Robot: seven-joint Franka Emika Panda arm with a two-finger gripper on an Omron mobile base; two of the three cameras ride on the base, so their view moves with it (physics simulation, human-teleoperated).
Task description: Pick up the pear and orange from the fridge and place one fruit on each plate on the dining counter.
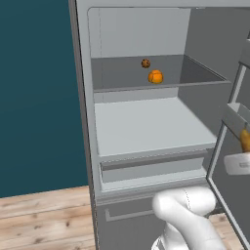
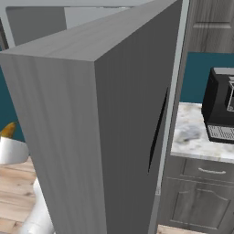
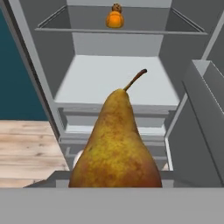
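The fridge stands open before me. On its upper shelf lies the orange, with a small dark speckled ball just behind it. The pear, brownish-yellow with its stem up, fills the lower hand view and hides the fingertips. It also appears by the door at the right edge and above the white hand. My gripper is shut on the pear, outside the fridge and about level with the orange's shelf. Both plates and the dining counter are out of view.
The open fridge door is a big grey slab close on my right, its door bins beside the hand. Past it, a black appliance sits on a veined worktop over grey cabinets. Wooden floor lies to the left.
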